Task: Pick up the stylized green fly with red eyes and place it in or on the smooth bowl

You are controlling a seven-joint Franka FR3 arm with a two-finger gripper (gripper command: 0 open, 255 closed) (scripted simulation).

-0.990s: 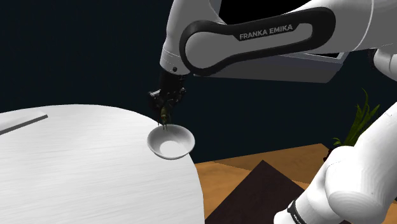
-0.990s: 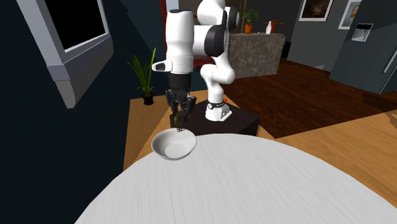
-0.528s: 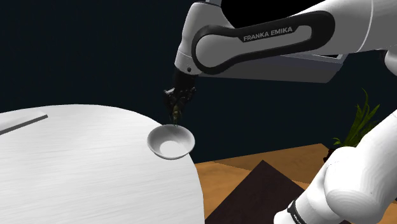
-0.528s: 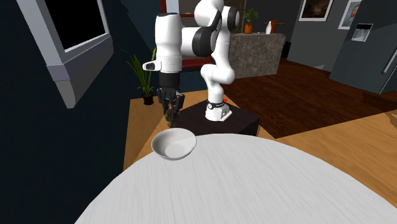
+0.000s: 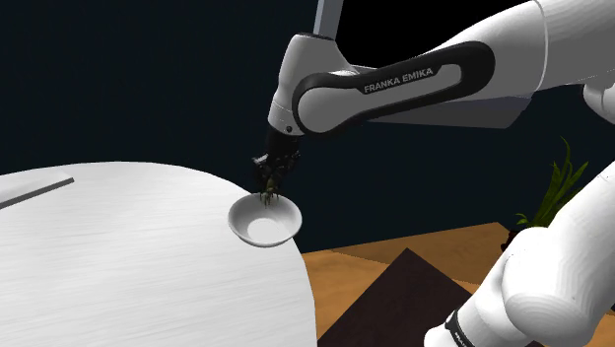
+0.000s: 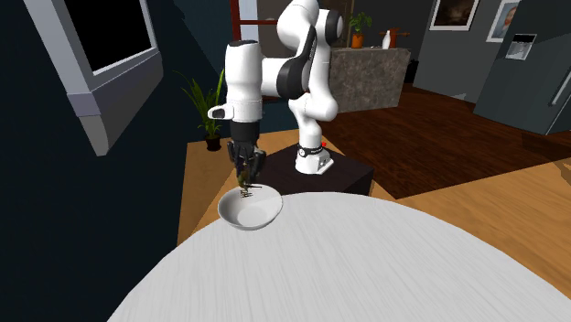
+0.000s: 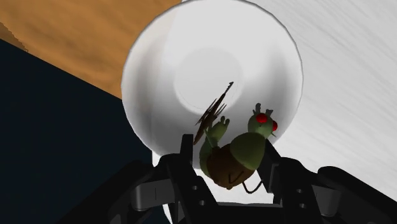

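The claw (image 7: 228, 153) clasps the green, red-eyed fly (image 7: 248, 146) between its fingers and hangs just above the white bowl (image 7: 159, 70), which sits at the edge of the round tabletop (image 5: 118, 266). The carrying step looks nearly done. The next move likely calls for a short descent, then parting the fingers so the fly drops inside.

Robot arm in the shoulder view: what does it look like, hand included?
The arm is rounded white segments with dark joints; one dark panel reads FRANKA EMIKA in white letters. Its hand is all black, with two fingers.
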